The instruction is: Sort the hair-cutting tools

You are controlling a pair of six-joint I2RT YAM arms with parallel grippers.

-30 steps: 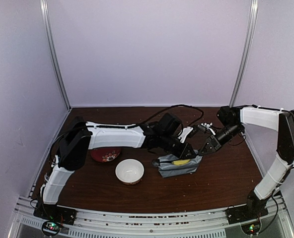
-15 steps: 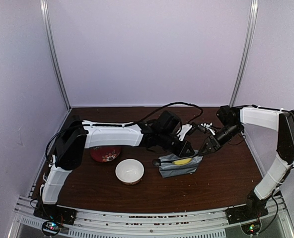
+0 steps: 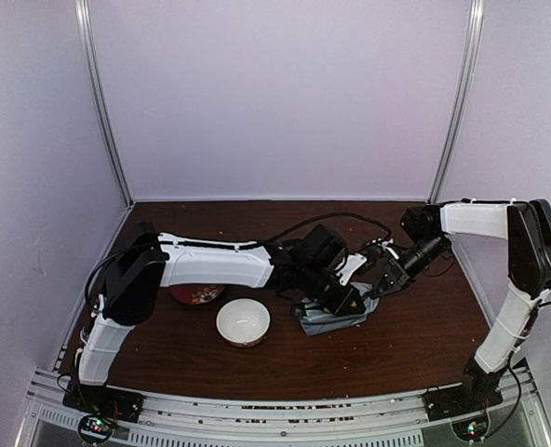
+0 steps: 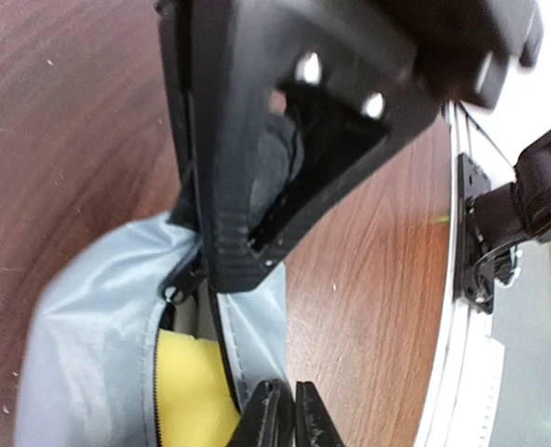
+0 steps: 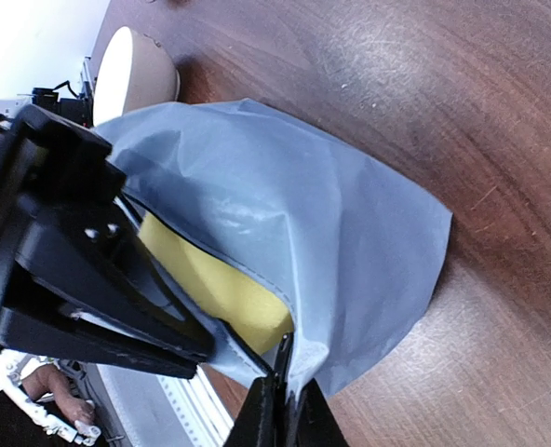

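No hair-cutting tools show in any view. A grey zip pouch lies on the brown table, its mouth open on something yellow. My right gripper is shut on the pouch's rim at the zipper end and lifts it. My left gripper is shut, its fingers lying against the opposite rim of the pouch. Whether fabric is pinched between them does not show. From above, the left gripper covers the pouch's mouth and the right gripper is close beside it.
A white bowl stands left of the pouch. A red patterned plate lies partly under the left arm. Cables loop over the back of the table. The metal rail runs along the near edge.
The left gripper has moved nearer, over the pouch's mouth. The right gripper has moved down a little and closed on the rim. From above the yellow inside is now covered.
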